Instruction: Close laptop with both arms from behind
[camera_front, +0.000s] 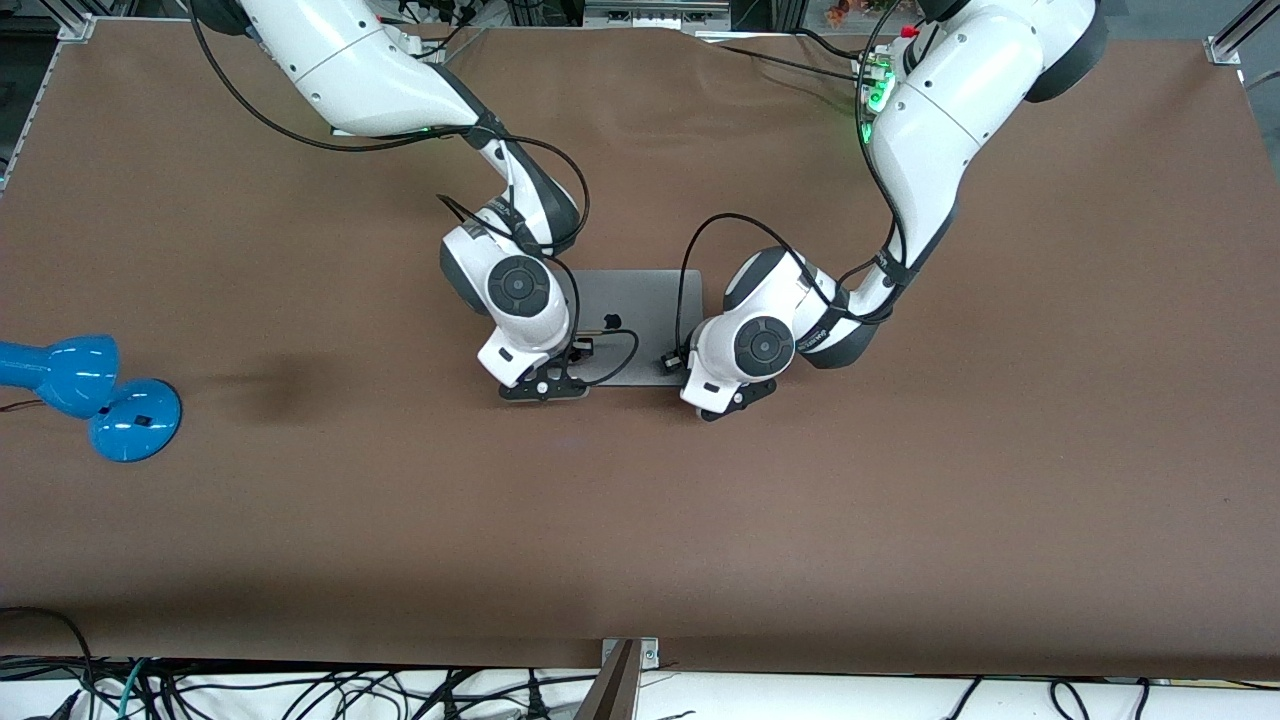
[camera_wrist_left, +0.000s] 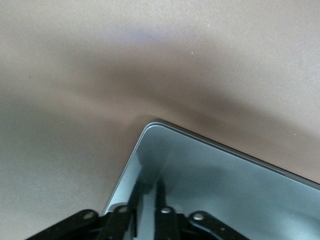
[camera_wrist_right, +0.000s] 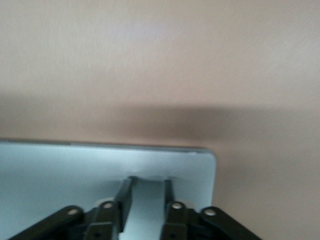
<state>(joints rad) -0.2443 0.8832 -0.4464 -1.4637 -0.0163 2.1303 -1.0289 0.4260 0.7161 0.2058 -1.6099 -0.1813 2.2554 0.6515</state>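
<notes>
Laptop is lying mid-desk, lid down flat, apple logo up. Left gripper and right gripper are pressing on its near corners, fingers narrow, holding nothing. Thin, stiff, slick metal lid; likely fragile at the hinge, so I would be pushing flat on the corners, gently.

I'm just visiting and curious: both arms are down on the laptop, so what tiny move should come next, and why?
Probably lift both straight up off the lid. The laptop lies flat with its logo showing, seemingly shut, and the left gripper and right gripper each rest near a corner of its edge nearest the front camera, so little pressing seems left.
</notes>
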